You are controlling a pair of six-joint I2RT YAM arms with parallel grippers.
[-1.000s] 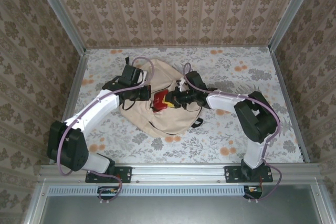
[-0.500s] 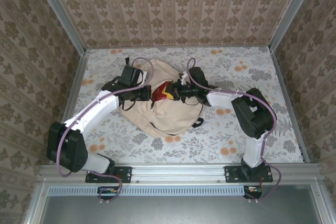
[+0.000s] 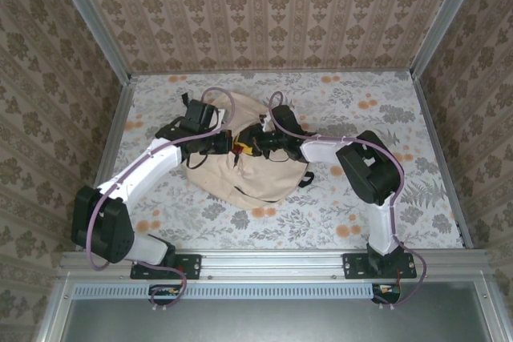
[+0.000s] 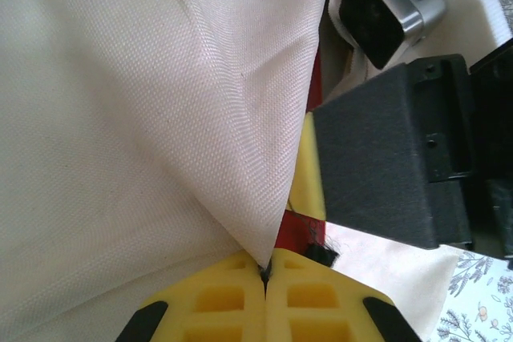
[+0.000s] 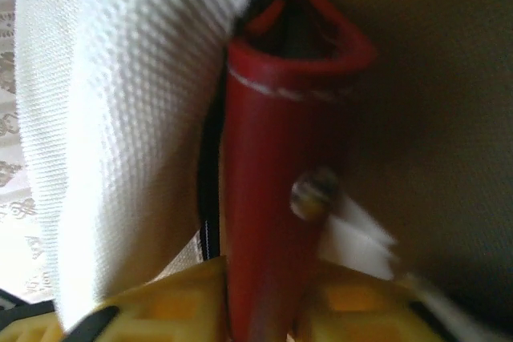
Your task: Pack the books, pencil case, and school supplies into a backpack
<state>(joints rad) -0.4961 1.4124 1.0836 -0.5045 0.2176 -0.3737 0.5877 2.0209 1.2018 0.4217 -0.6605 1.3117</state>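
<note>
1. The left gripper (image 4: 264,271) has its yellow pads pressed together on a fold of the large soft beige fabric backpack (image 4: 120,118), holding the flap up at the mouth.
2. The right gripper (image 5: 268,306) is clamped on a red soft pouch (image 5: 280,158) with a small metal stud, likely the pencil case. Its long axis runs straight out from the jaws.
3. The pouch's far end points into the dark opening, with the pale flap just beside it, so the push inward falls to the right arm.
4. The backpack lies slack and creased, mid-way across the floral table (image 3: 361,198).

backpack (image 3: 248,178) mouth: plugged by red pouch (image 5: 280,198) | right table (image 3: 433,118): open
</note>
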